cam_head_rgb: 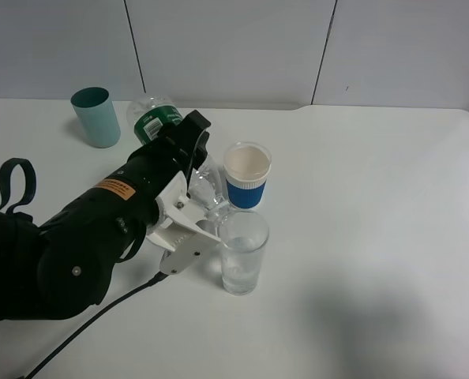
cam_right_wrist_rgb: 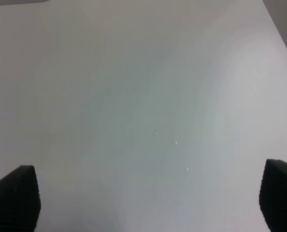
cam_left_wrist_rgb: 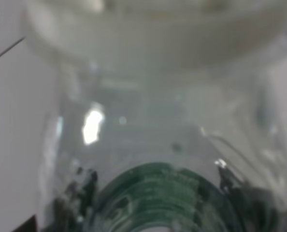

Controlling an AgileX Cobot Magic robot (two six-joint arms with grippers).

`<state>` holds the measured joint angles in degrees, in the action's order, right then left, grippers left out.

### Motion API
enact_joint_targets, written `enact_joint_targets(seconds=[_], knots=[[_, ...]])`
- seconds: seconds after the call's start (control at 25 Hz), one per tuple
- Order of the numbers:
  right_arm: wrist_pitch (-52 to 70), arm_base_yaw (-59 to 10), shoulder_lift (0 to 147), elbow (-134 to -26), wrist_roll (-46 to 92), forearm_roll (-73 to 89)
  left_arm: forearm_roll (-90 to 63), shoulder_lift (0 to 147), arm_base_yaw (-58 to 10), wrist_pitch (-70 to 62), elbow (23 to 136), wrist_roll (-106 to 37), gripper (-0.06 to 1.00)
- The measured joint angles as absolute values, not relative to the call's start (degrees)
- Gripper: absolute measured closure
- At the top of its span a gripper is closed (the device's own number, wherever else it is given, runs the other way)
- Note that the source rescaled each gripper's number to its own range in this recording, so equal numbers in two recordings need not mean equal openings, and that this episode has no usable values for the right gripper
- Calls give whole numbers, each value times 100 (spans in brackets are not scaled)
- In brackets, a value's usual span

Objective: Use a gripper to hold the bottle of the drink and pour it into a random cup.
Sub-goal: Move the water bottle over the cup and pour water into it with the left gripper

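White table (cam_head_rgb: 377, 197) before pale wall panels: left gripper (cam_head_rgb: 205, 180) holds a tilted bottle (cam_head_rgb: 151, 122) over a glass (cam_head_rgb: 243, 253).

Left gripper's black and white fingers pinch the clear, green-labelled bottle by its body. The bottle's base points toward the far edge and its neck slopes down to the glass rim; contact cannot be told. The glass stands upright near the table's middle with clear liquid in its lower part. A paper cup (cam_head_rgb: 246, 175) with a blue sleeve stands just behind the glass. A teal tumbler (cam_head_rgb: 96, 117) stands near the far edge, left of the bottle. Right gripper (cam_right_wrist_rgb: 143, 198) hangs over bare table, its dark fingers (cam_right_wrist_rgb: 15, 198) spread wide with nothing between them.
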<state>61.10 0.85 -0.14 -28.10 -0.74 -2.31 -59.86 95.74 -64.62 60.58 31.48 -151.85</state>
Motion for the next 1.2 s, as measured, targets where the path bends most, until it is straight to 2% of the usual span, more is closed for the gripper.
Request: enact_joint_targets(seconds=[1.2], knots=[[6110,85,-14,-2810,-74,-231,-5969,9574,-6462,6077,3156,-15298,92]])
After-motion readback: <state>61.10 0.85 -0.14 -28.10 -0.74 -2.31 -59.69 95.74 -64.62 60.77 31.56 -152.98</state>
